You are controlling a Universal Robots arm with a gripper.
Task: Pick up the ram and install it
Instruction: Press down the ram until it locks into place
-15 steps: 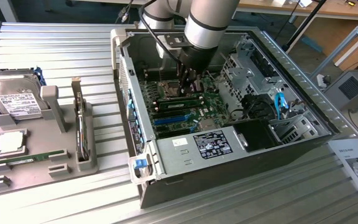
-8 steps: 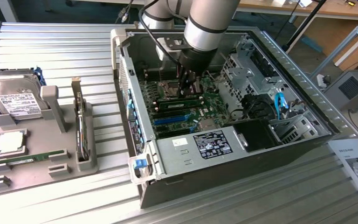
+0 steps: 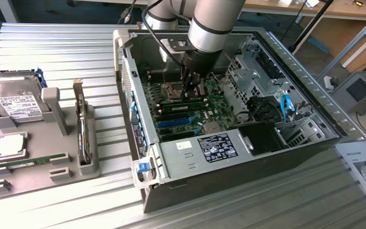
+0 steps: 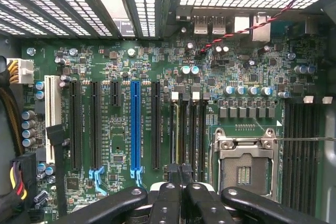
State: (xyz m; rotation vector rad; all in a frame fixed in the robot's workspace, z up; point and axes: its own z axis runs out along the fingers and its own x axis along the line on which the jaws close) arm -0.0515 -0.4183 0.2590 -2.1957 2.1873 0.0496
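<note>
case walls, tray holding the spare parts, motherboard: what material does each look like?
Case walls: bare sheet metal, dull grey, folded and perforated. Tray: likely matte grey plastic, moulded or printed, with chunky rounded posts. Motherboard: green laminate circuit board, glossy, with fine traces showing.

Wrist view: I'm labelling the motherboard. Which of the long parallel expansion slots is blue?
The long blue plastic slot, flanked by black slots on both sides; the white slot sits farther off.

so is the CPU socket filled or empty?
Empty. The CPU socket shows bare contacts inside its metal frame in the wrist view, with no chip or cooler over it.
</note>
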